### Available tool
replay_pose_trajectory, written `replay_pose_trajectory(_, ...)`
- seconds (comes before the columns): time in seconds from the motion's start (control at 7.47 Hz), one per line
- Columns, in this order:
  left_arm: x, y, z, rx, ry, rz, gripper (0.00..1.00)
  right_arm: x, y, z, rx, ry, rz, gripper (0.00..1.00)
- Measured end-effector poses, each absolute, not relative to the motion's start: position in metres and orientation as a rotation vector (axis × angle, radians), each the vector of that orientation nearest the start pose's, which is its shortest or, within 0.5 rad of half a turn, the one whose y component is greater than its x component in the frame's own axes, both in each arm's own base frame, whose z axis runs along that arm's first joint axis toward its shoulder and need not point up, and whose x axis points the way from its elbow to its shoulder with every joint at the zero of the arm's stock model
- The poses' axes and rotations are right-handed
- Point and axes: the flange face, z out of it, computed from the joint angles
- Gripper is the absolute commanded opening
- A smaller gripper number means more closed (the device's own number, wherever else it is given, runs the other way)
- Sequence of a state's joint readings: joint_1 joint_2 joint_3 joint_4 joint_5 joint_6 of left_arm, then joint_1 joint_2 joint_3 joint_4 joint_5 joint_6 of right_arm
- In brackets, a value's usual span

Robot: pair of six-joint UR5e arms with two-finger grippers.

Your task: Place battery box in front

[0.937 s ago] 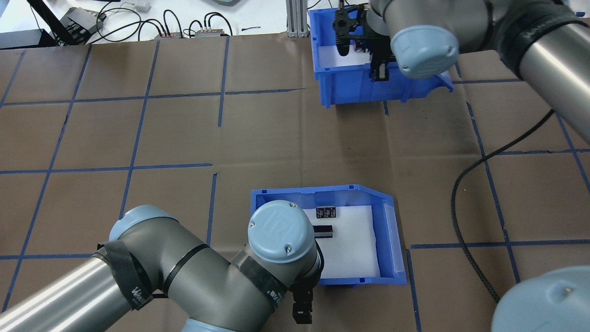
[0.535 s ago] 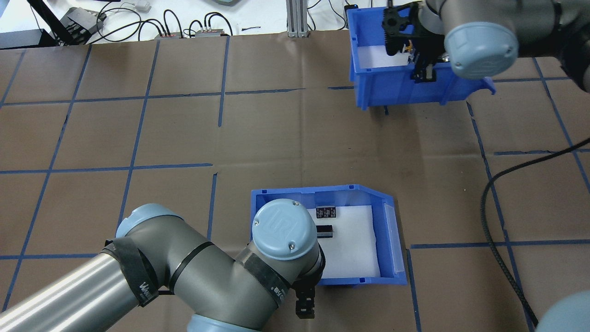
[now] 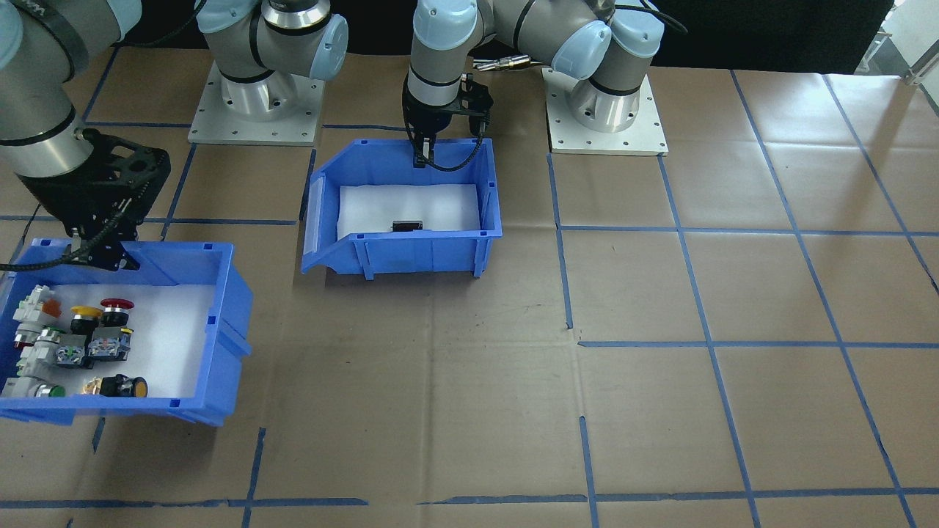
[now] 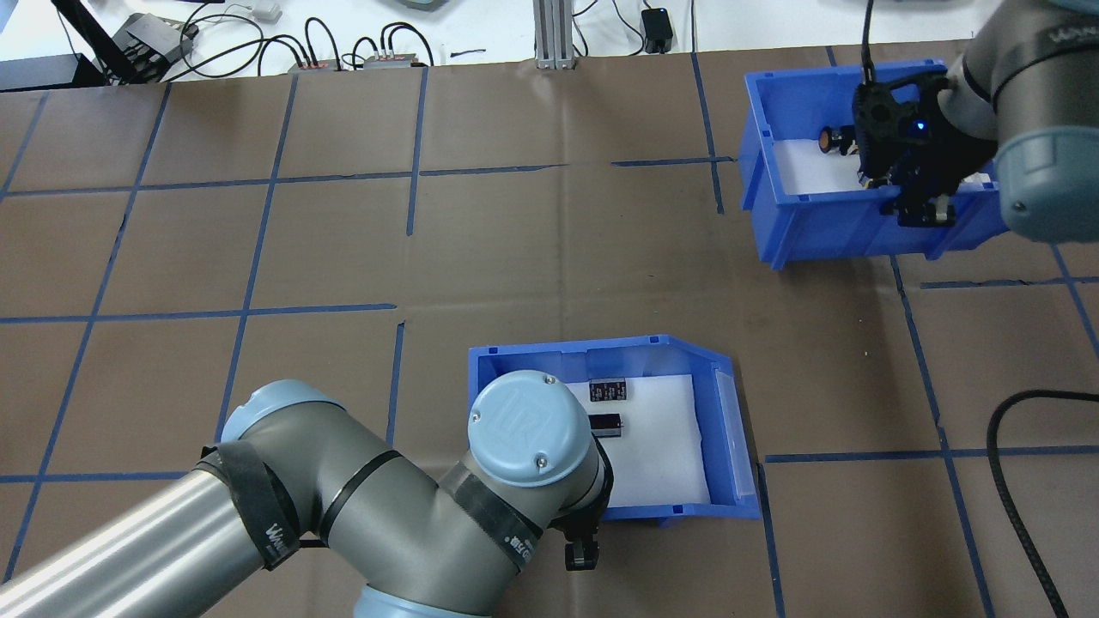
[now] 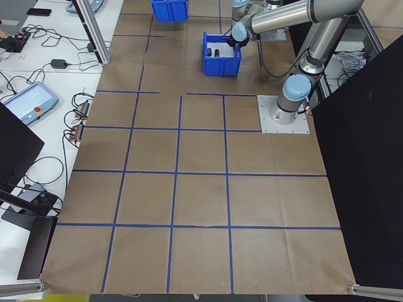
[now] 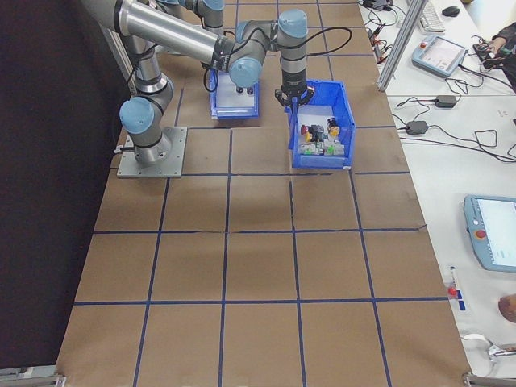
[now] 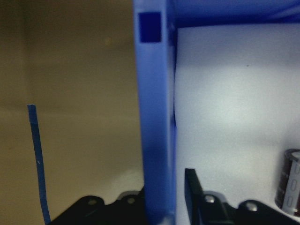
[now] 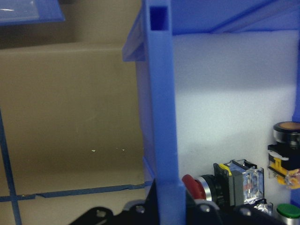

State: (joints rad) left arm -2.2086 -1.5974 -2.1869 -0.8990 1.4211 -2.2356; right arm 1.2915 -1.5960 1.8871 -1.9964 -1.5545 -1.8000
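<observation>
The battery box [image 4: 687,360] is a blue bin with a white foam liner and small black batteries [image 4: 607,392]. It stands near the robot's side at the table's middle, also seen in the front view [image 3: 411,253]. My left gripper [image 4: 581,549] is shut on its near wall, which runs between the fingers in the left wrist view [image 7: 157,117]. My right gripper [image 4: 923,210] is shut on the wall of the other blue bin [image 4: 824,232], which holds push-button switches [image 3: 88,323], at the far right.
Brown cardboard with blue tape lines [image 4: 258,309] covers the table. Cables and an aluminium post [image 4: 549,34] line the far edge. A black cable [image 4: 1004,481] loops over the right side. The arm base plates [image 3: 253,110] stand behind the battery box.
The right arm has carried the switch bin to the right and slightly nearer. The left gripper and battery box have shifted a little away from the robot.
</observation>
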Motion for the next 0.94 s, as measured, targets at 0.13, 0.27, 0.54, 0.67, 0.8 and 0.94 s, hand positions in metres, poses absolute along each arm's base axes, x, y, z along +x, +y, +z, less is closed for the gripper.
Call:
replay_pose_trajectory(0.13,-0.371,-0.254,0.258,-2.276,2.247,0.222,0.0,-0.009,-0.472,0.391,-2.264,2.328,-0.149,0.01)
replay_pose_trajectory(0.27,-0.367,-0.253,0.266,-2.258,2.299,0.189,0.0,-0.01,-0.449,0.391,-2.305,2.299,-0.155,0.01)
replay_pose_trajectory(0.54,-0.345,-0.263,0.288,-2.205,2.393,0.067,0.0,-0.013,-0.419,0.391,-2.337,2.289,-0.16,0.01)
replay_pose_trajectory(0.67,-0.326,-0.275,0.298,-2.197,2.404,0.03,0.0,-0.016,-0.414,0.391,-2.335,2.293,-0.159,0.01)
replay_pose_trajectory(0.8,-0.304,-0.29,0.306,-2.182,2.411,0.008,0.0,-0.02,-0.412,0.39,-2.329,2.299,-0.159,0.01)
replay_pose_trajectory(0.94,-0.28,-0.307,0.313,-2.167,2.416,-0.005,0.0,-0.021,-0.411,0.39,-2.325,2.302,-0.157,0.01)
